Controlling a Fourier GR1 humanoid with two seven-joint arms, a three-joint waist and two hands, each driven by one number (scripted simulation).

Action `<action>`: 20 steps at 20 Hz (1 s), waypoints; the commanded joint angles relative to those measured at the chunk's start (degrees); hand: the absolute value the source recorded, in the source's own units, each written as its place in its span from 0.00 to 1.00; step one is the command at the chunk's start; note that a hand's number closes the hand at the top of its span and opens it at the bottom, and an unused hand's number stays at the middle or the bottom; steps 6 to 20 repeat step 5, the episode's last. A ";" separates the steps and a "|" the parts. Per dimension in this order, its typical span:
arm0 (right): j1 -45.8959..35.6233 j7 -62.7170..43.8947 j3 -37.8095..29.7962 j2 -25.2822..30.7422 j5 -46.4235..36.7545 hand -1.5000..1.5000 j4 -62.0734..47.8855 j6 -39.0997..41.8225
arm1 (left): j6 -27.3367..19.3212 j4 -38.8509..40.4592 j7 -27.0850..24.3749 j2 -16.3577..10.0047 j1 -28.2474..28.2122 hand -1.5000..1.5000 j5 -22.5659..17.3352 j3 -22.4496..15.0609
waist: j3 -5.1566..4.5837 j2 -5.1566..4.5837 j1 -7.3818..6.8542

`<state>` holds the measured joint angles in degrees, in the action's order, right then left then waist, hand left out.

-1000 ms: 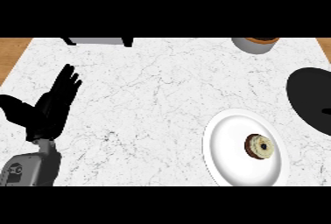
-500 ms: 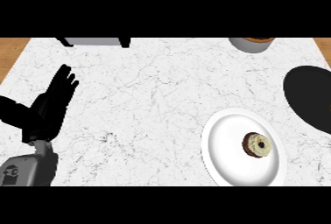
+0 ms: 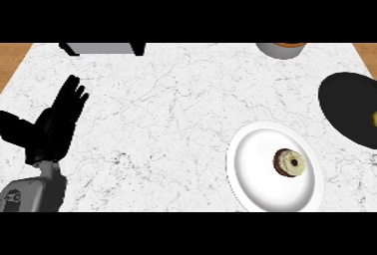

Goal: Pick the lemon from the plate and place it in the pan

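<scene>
Plate and pan have slid left in the view, baring a yellow sliver, perhaps the lemon, inside the pan, while the plate carries a ringed brown thing; the left hand rests open, fingers wide.

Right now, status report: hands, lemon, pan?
Left hand open, resting at left; right hand not in view. Plate holds a brown-and-cream ring, no clear lemon. Yellow sliver in pan at view's edge.

White marble counter, white plate, black pan
</scene>
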<state>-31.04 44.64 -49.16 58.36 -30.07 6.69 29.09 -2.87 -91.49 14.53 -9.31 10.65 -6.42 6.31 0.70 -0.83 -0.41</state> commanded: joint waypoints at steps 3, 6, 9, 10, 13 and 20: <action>4.91 9.14 -0.38 0.36 1.51 0.00 1.31 9.99 | -0.63 -0.28 -0.99 0.90 -1.47 0.50 1.19 -0.95 | 0.04 0.11 -0.09; 6.29 9.09 -0.08 1.82 1.69 0.00 1.74 11.63 | -0.04 -1.50 -1.49 1.14 -2.56 0.50 0.61 -1.12 | -0.02 0.33 -0.05; 6.29 9.09 -0.08 1.82 1.69 0.00 1.74 11.63 | -0.04 -1.50 -1.49 1.14 -2.56 0.50 0.61 -1.12 | -0.02 0.33 -0.05; 6.29 9.09 -0.08 1.82 1.69 0.00 1.74 11.63 | -0.04 -1.50 -1.49 1.14 -2.56 0.50 0.61 -1.12 | -0.02 0.33 -0.05; 6.29 9.09 -0.08 1.82 1.69 0.00 1.74 11.63 | -0.04 -1.50 -1.49 1.14 -2.56 0.50 0.61 -1.12 | -0.02 0.33 -0.05; 6.29 9.09 -0.08 1.82 1.69 0.00 1.74 11.63 | -0.04 -1.50 -1.49 1.14 -2.56 0.50 0.61 -1.12 | -0.02 0.33 -0.05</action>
